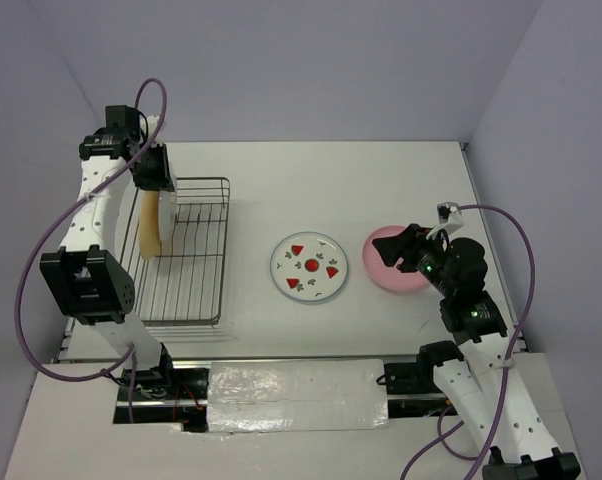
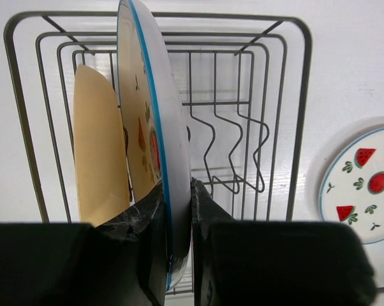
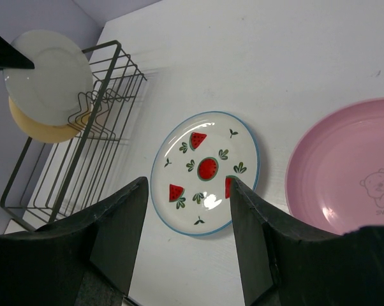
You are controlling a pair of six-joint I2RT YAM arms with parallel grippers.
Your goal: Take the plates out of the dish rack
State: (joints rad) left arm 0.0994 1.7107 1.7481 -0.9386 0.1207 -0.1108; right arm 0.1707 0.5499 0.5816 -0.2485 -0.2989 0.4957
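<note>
The dark wire dish rack [image 1: 196, 290] stands at the left. A tan-yellow plate [image 1: 147, 228] stands on edge in it, with a white watermelon plate [image 2: 155, 121] beside it. My left gripper [image 2: 178, 204] is shut on the rim of that white plate; in the top view the gripper [image 1: 161, 195] is over the rack's far left. A second white watermelon plate [image 1: 309, 267] lies flat mid-table. A pink plate [image 1: 389, 260] lies flat to its right. My right gripper [image 3: 187, 191] is open and empty, hovering over the pink plate's left side.
The rack's right-hand slots [image 2: 236, 146] hold no plates. A white strip [image 1: 296, 393] lies along the table's near edge between the arm bases. Walls close in the table at the back and sides.
</note>
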